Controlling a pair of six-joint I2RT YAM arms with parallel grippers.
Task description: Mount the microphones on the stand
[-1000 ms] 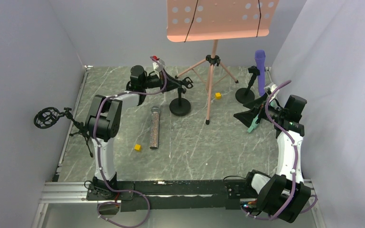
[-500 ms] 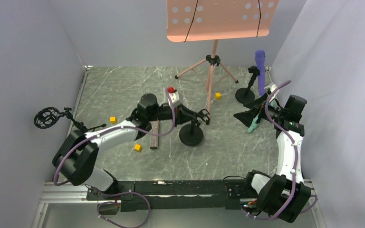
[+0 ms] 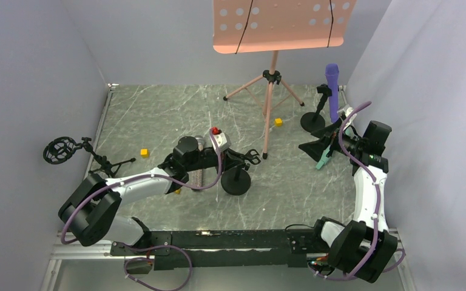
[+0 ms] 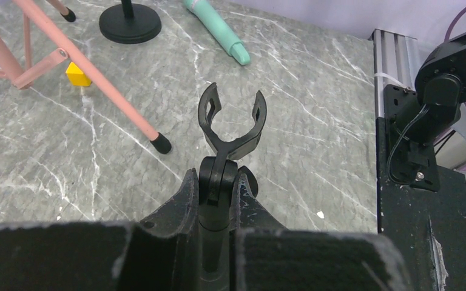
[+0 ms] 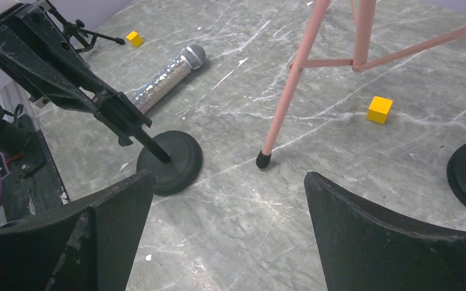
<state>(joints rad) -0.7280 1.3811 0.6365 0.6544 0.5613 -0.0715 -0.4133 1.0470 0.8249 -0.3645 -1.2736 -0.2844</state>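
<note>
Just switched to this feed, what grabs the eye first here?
The tall pink music stand at the back centre dominates. Mid-table, the left fingers are shut on a black mic stand whose clip is empty. At the far right, the purple microphone stands upright in another stand.

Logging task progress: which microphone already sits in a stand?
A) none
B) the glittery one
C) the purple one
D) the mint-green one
C: the purple microphone stands upright in the clip of the far right stand; the glittery microphone and mint-green microphone lie on the table, and the held stand in the left gripper has an empty clip.
</note>
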